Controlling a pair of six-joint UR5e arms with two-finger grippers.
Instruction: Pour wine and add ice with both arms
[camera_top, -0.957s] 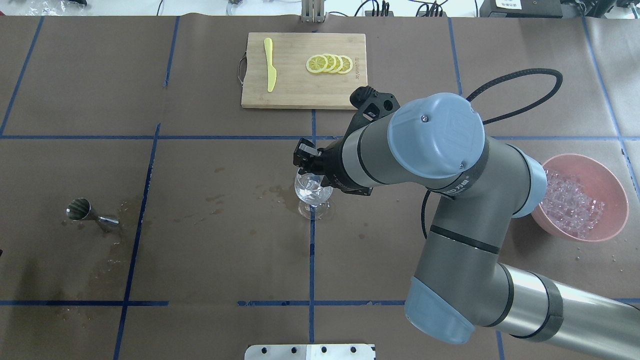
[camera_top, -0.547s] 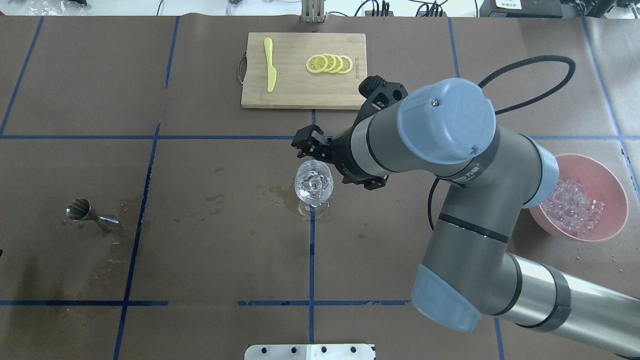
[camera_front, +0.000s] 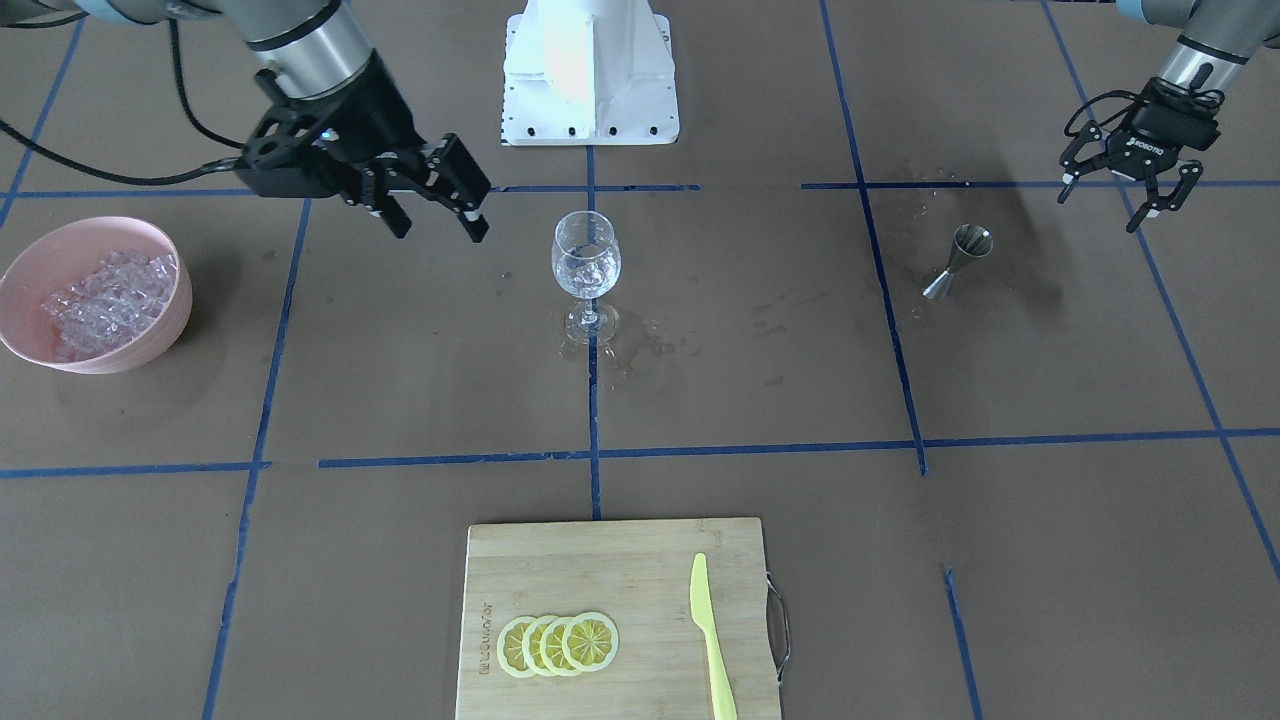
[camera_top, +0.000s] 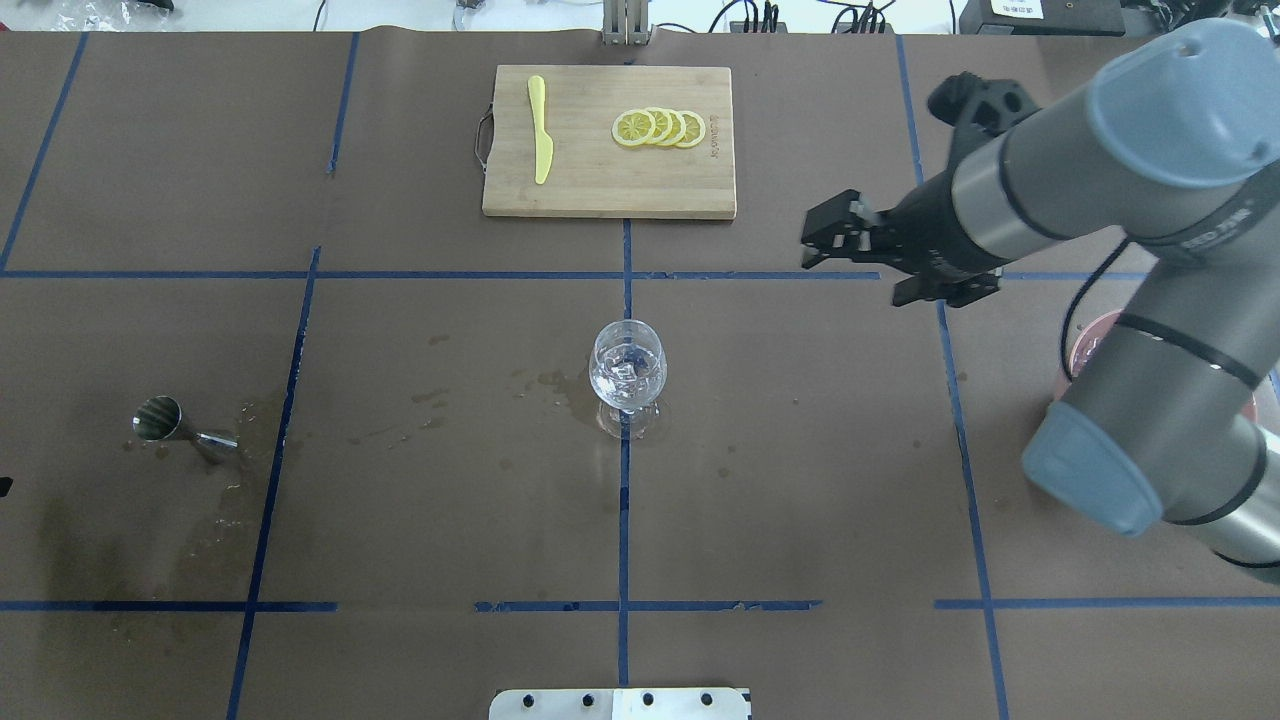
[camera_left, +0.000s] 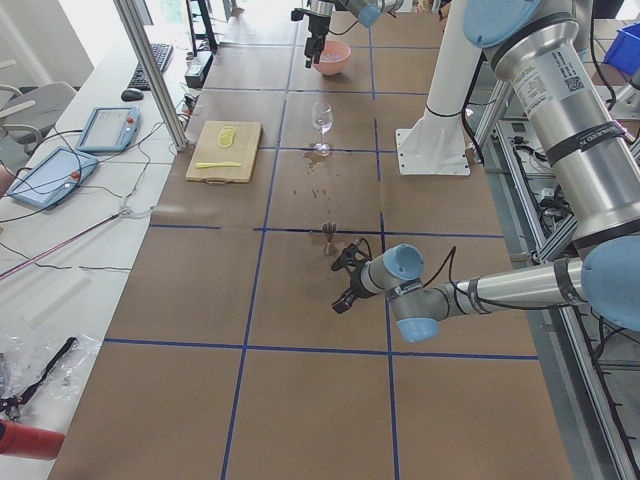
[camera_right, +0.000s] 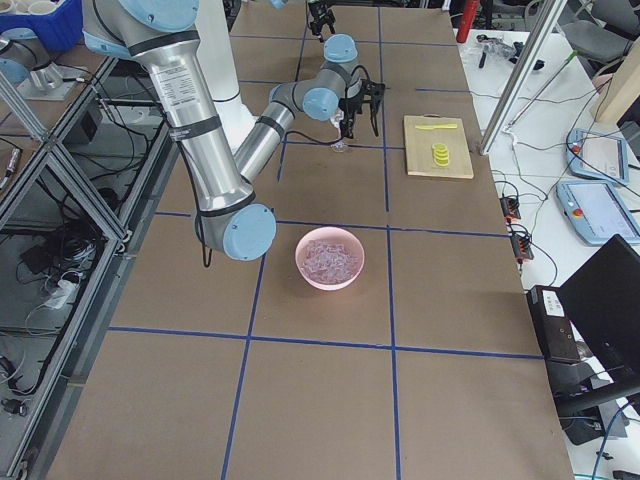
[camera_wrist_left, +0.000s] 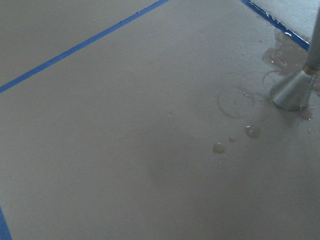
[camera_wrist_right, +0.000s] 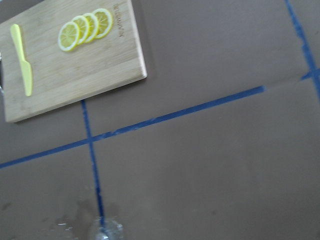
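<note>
A clear wine glass (camera_front: 585, 262) stands at the table's middle, with a few ice cubes inside; it also shows in the overhead view (camera_top: 628, 370). Any wine in it is too clear to make out. My right gripper (camera_front: 435, 228) is open and empty, hanging above the table between the glass and the pink bowl (camera_front: 25, 335) of ice (camera_front: 105, 295). In the overhead view the right gripper (camera_top: 812, 250) is well right of the glass. My left gripper (camera_front: 1125, 203) is open and empty, just beyond a steel jigger (camera_front: 960, 262).
A wooden cutting board (camera_top: 600, 185) at the far side holds lemon slices (camera_top: 660, 127) and a yellow knife (camera_top: 540, 130). Wet patches (camera_front: 640, 345) lie around the glass foot and near the jigger (camera_top: 165, 420). The white base block (camera_front: 590, 70) is at the robot's edge.
My right gripper has left its place over the glass and swung right and farther out, towards the bowl side. The glass stands where it was, with ice in it.
</note>
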